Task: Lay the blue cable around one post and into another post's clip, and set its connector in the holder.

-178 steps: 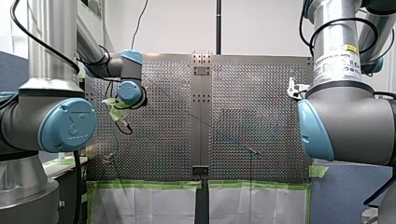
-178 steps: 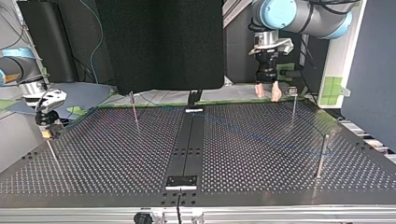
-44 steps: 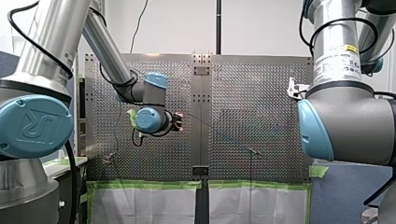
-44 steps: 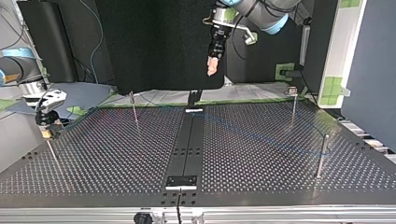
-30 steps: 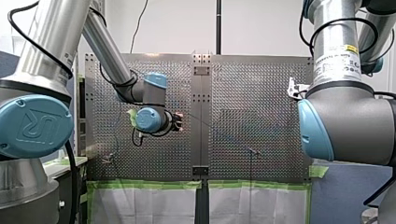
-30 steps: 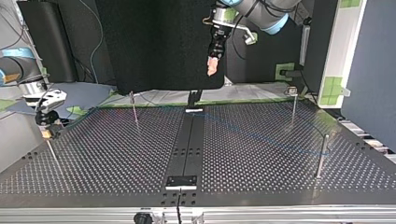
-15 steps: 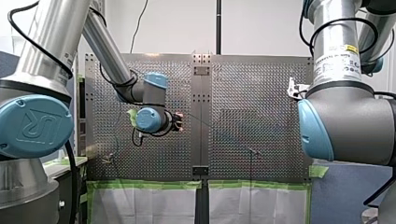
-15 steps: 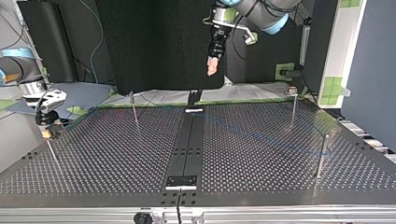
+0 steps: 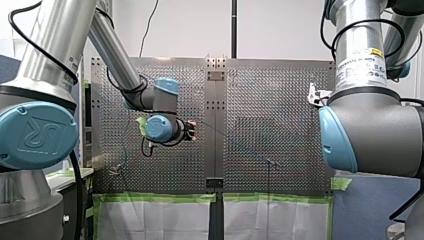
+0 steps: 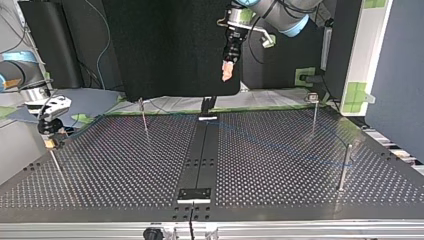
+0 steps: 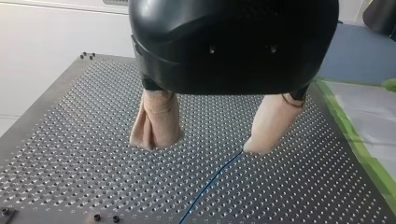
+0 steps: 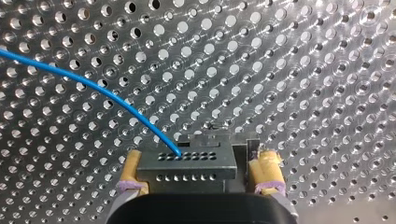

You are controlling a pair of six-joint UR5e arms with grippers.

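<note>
Connector clamped in R hand; L hand spread above table.

text: "UR" logo | on: my left arm's blue joint cap

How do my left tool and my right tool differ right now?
Grip: my left tool is open and empty; my right tool is shut on the connector. Pads: my left tool's are beige, my right tool's yellow. Height: in the top view my left tool hangs well above the table, my right tool sits low by its edge. Shared: both have two padded fingers.
</note>
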